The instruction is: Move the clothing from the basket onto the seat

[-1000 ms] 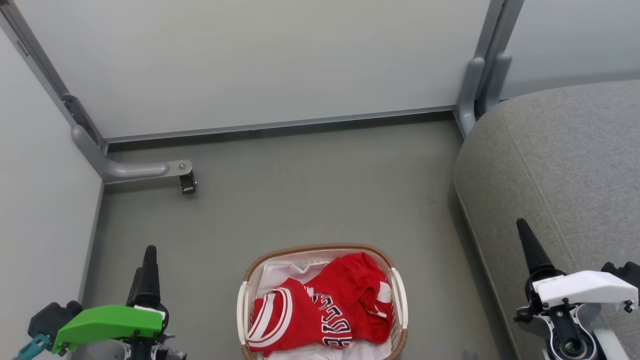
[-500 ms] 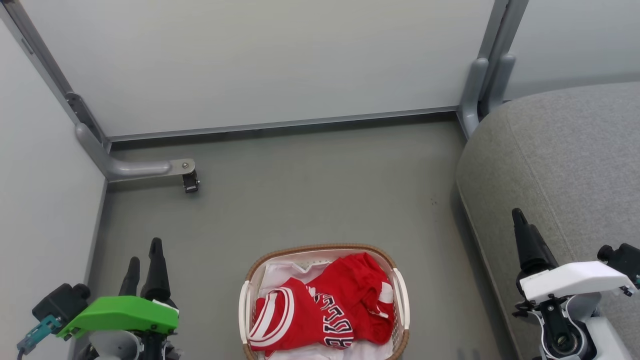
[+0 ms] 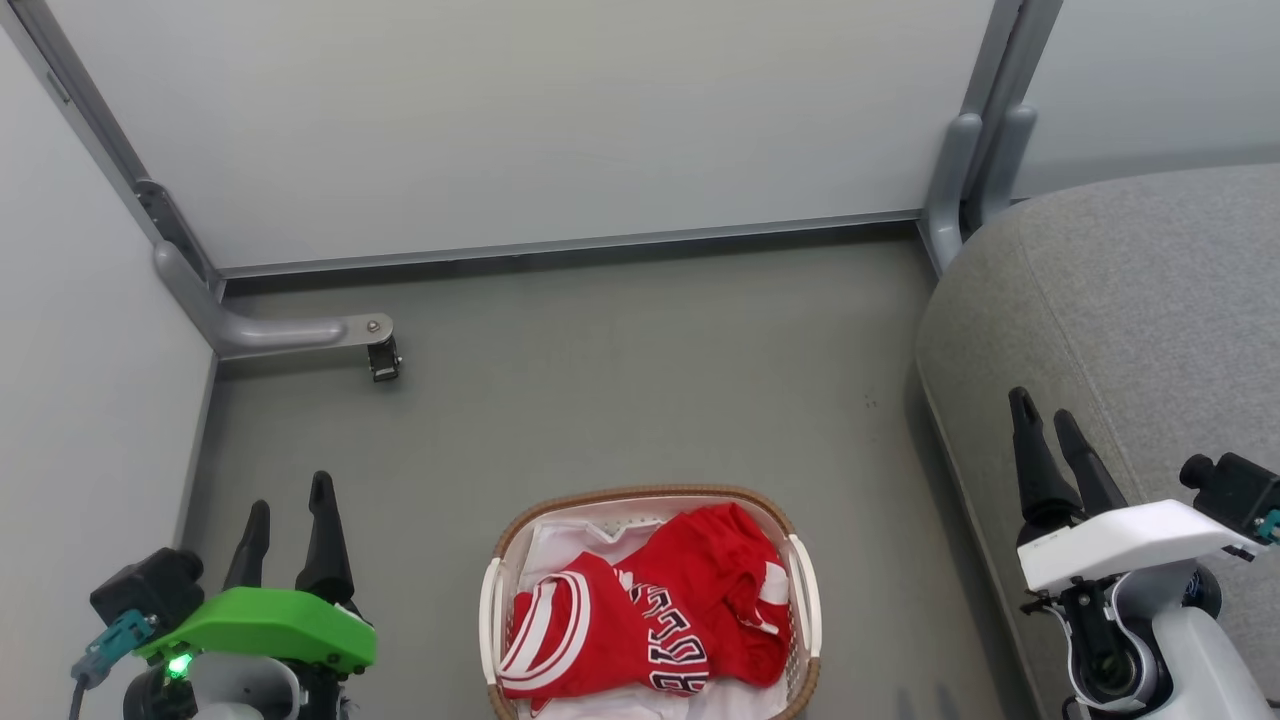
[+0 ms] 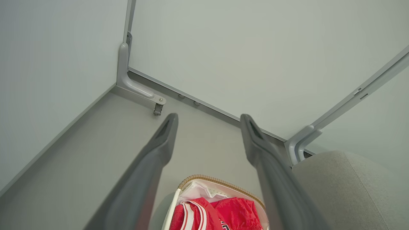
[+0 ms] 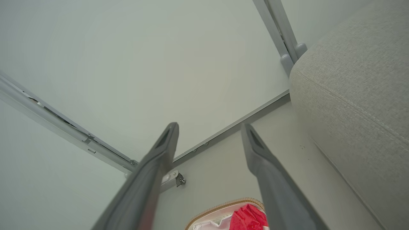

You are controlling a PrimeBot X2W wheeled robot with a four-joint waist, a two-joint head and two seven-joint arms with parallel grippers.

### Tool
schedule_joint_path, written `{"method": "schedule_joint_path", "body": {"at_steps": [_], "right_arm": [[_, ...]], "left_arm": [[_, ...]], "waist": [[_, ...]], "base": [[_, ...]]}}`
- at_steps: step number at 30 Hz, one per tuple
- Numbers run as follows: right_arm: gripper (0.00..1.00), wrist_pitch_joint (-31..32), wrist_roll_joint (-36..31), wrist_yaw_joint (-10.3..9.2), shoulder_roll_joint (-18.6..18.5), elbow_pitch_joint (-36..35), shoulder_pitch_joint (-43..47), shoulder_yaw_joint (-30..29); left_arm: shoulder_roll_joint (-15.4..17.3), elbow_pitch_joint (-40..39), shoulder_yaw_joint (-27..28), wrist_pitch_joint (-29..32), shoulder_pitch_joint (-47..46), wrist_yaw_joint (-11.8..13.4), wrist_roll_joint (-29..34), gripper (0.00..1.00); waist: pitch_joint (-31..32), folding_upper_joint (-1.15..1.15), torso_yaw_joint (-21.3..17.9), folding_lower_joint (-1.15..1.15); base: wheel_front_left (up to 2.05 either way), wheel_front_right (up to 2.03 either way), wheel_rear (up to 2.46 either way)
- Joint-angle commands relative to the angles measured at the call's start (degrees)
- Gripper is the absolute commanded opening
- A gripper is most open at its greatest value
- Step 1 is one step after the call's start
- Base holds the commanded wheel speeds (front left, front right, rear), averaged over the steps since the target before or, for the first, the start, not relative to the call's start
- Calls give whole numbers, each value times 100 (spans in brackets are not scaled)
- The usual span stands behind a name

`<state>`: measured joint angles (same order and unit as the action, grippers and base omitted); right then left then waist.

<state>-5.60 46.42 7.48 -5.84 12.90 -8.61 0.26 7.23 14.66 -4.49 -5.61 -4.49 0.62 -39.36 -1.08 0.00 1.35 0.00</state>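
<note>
The basket (image 3: pixel 640 494), white with a brown woven rim, stands on the floor at the bottom centre of the head view. In it lies the clothing (image 3: pixel 650 620): a red jersey with black white-edged letters and striped trim, plus a plainer red piece, over a white sheet. The seat (image 3: pixel 1150 320), a large grey cushion, is at the right. My left gripper (image 3: pixel 290 500) hangs open left of the basket, apart from it. My right gripper (image 3: pixel 1040 412) is open over the seat's near edge. The left wrist view shows the basket (image 4: pixel 220 182) and clothing (image 4: pixel 220 215) below open fingers; the right wrist view shows the seat (image 5: pixel 358 95).
Pale partition walls close off the back and left. A grey metal foot with a caster (image 3: pixel 380 358) juts onto the floor at the back left, and another grey post foot (image 3: pixel 945 190) stands beside the seat's far corner. Grey floor lies between the basket and the back wall.
Both grippers have risen in the head view and turned, so each now shows two spread fingers. The right one moved up along the seat's edge. The basket and clothing lie as before.
</note>
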Motion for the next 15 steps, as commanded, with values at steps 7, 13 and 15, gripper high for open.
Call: {"method": "schedule_joint_path", "body": {"at_steps": [7, 13, 15], "right_arm": [[100, -162, -651, 2, -79, -96, -77, 98], [100, -256, -1152, 2, -86, 165, -149, 120], [100, -285, -1282, 2, -67, 220, -181, 124]], "left_arm": [[155, -3, -252, -164, -184, 241, 656, 100], [226, 42, -404, -256, -191, 413, 1012, 100], [237, 48, -433, -285, -188, 439, 1102, 100]], "waist": [[-43, 0, 26, 0], [-64, 0, 45, 0], [-72, 0, 47, 0]], "base": [[0, 0, 0], [0, 0, 0], [0, 0, 0]]}}
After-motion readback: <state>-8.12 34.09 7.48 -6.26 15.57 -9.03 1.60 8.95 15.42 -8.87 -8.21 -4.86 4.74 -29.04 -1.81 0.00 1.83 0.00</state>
